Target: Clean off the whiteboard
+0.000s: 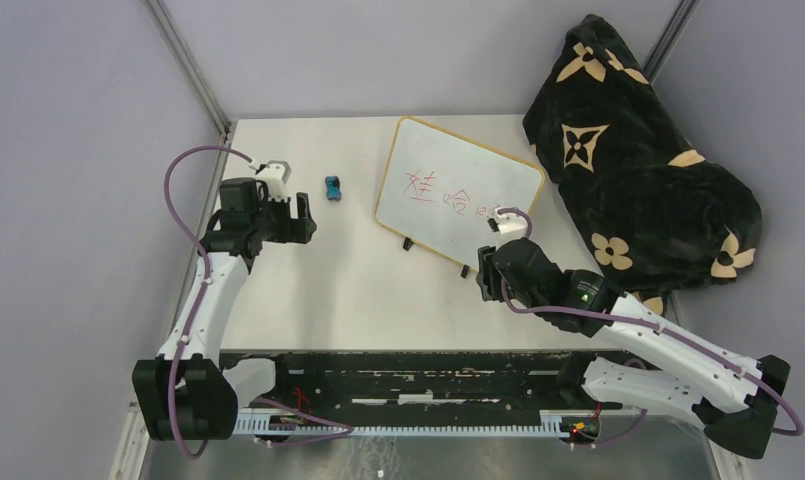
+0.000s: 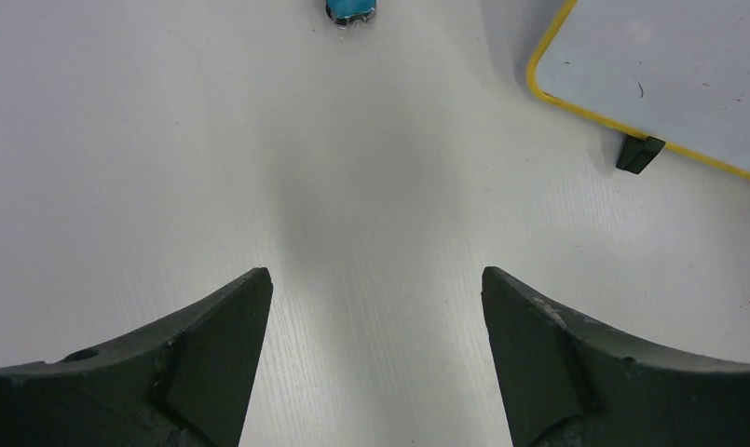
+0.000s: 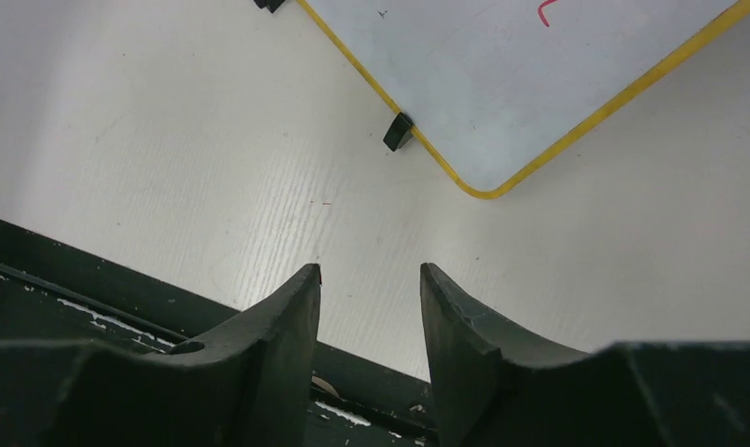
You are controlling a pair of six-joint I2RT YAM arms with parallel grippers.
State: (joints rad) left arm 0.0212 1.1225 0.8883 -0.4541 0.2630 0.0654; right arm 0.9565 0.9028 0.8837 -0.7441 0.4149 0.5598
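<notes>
on the far right part of the white table (image 1: 358,290) i saw the whiteboard (image 1: 460,190) lying skewed, with red writing across its middle and a thin yellowish frame. a black flowered blanket (image 1: 638,170) lay bunched just beside its far right edge. a small blue toy car (image 1: 333,188) sat left of the board, apart from it. my left gripper (image 2: 375,279) hovered over bare table near the toy car, jaws spread wide and holding nothing. my right gripper (image 3: 371,275) hung by the board's near corner, jaws only narrowly parted, nothing between them.
</notes>
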